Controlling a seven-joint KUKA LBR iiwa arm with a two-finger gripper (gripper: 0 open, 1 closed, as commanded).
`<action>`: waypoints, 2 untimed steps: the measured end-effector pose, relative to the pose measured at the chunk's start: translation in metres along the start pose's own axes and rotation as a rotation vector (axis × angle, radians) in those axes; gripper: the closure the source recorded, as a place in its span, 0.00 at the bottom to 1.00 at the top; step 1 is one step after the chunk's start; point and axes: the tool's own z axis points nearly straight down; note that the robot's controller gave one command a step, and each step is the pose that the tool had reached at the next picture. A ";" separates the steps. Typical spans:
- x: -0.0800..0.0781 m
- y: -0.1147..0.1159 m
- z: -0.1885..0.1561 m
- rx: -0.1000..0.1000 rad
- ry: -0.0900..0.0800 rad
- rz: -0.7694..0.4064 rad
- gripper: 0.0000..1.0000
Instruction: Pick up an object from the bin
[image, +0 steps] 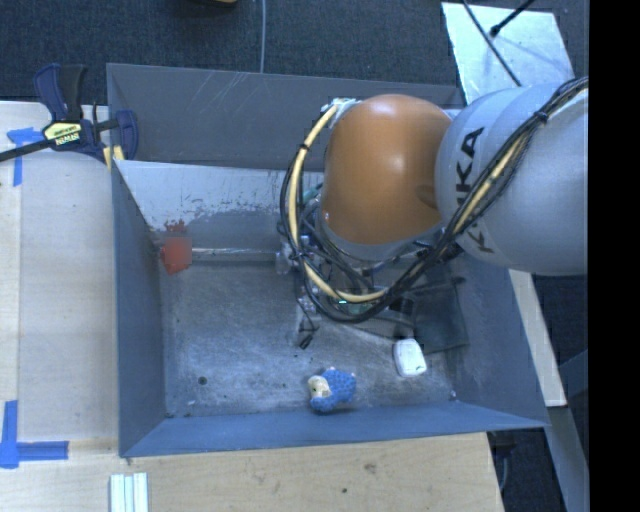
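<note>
Your gripper (306, 330) hangs mid-bin; open or closed, you cannot tell. A blue-and-yellow soft lump (332, 388) lies near it, frontward.

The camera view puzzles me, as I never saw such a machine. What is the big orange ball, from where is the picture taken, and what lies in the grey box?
One camera looks down on a grey metal bin from above and a little to one side. The large silver body from the right is a robot arm. The orange ball is a cover on its wrist, ringed by cables, and part of the robot. Under it hangs the end effector, the part that grasps, over the middle of the bin floor. Whether it holds anything is hidden. Loose in the bin lie a reddish block at the far left, a small white thing at the right, and a blue and yellowish thing by the near wall.
</note>
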 end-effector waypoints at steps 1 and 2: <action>-0.064 -0.065 0.024 0.003 -0.010 0.023 0.00; -0.076 -0.080 0.081 0.000 -0.003 0.113 0.00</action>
